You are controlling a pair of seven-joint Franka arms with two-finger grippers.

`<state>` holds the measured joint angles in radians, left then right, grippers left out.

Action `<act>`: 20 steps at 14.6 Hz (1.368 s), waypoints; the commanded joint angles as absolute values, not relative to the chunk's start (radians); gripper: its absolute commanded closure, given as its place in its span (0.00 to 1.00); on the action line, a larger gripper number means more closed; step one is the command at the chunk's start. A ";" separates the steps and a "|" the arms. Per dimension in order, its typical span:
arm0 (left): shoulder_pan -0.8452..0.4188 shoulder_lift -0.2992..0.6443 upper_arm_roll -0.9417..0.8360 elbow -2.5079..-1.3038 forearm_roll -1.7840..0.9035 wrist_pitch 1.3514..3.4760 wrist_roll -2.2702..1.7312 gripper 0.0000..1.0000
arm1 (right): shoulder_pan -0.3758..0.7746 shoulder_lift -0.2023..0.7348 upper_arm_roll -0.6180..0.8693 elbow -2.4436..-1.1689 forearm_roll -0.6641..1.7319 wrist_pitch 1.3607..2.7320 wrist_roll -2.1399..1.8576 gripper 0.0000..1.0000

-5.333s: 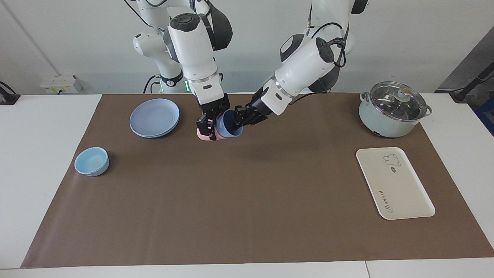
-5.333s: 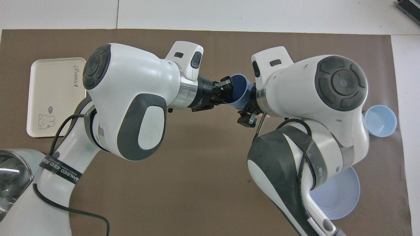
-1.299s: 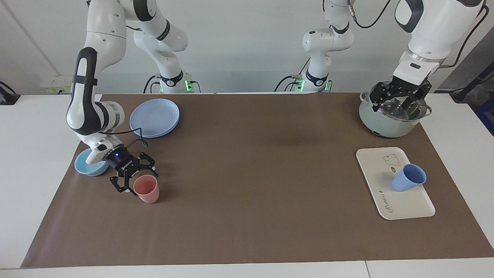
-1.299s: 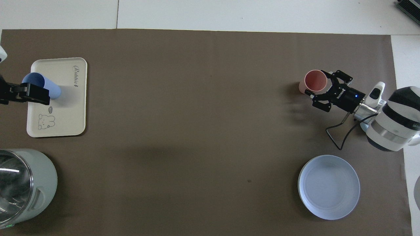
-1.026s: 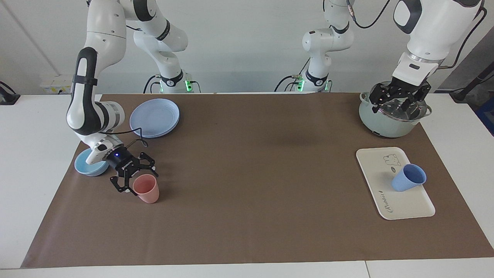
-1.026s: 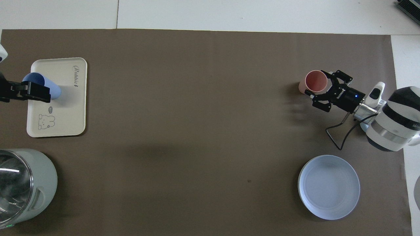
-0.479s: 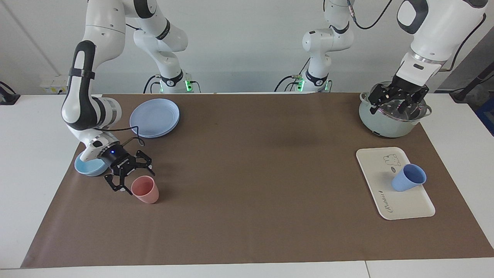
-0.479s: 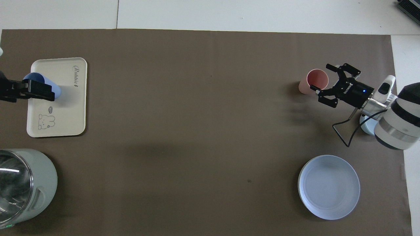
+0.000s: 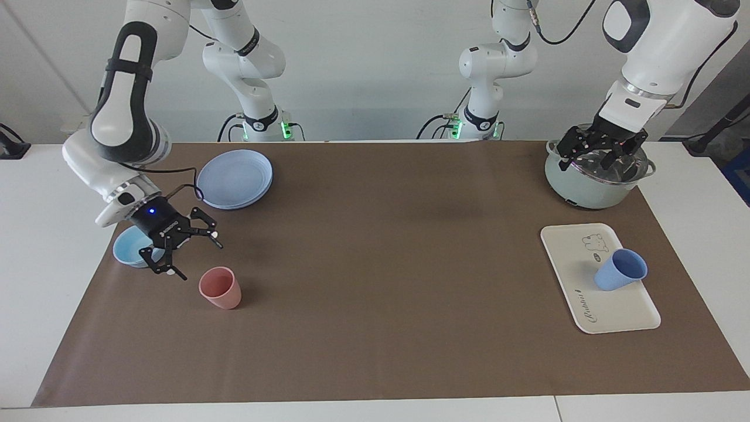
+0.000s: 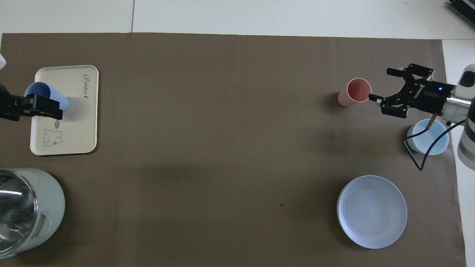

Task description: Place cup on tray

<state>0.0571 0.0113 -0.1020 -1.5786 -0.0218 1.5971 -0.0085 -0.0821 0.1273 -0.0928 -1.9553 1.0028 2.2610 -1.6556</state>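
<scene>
We judge the task done: the periwinkle cup (image 9: 620,269) stands on the cream tray (image 9: 609,310), released. Our left end effector (image 9: 597,153) hangs wide and empty above the tray; our right end effector (image 9: 186,253), also wide, is beside the pink tumbler (image 9: 220,288).

The cup (image 9: 620,269) stands on the tray (image 9: 586,293) at the left arm's end of the surface (image 9: 375,328), with the pot (image 9: 595,176) nearer the robots than the tray. At the right arm's end, the plate (image 9: 234,177) sits nearest the robots, the bowl (image 9: 130,249) farther out, the pink tumbler (image 9: 220,287) farthest
</scene>
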 commanded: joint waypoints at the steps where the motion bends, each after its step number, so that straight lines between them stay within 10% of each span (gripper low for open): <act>1: 0.052 -0.012 -0.097 -1.605 -0.029 1.591 -0.018 0.00 | -0.058 0.059 -0.083 -1.948 0.745 2.266 -1.371 0.00; 9: 0.058 -0.014 -0.097 -1.612 -0.029 1.603 -0.011 0.00 | 0.135 -0.038 -0.083 -1.950 0.286 2.244 -0.656 0.00; 20: 0.058 -0.014 -0.097 -1.609 -0.029 1.606 -0.008 0.00 | 0.040 -0.060 -0.101 -1.715 0.017 1.671 0.059 0.00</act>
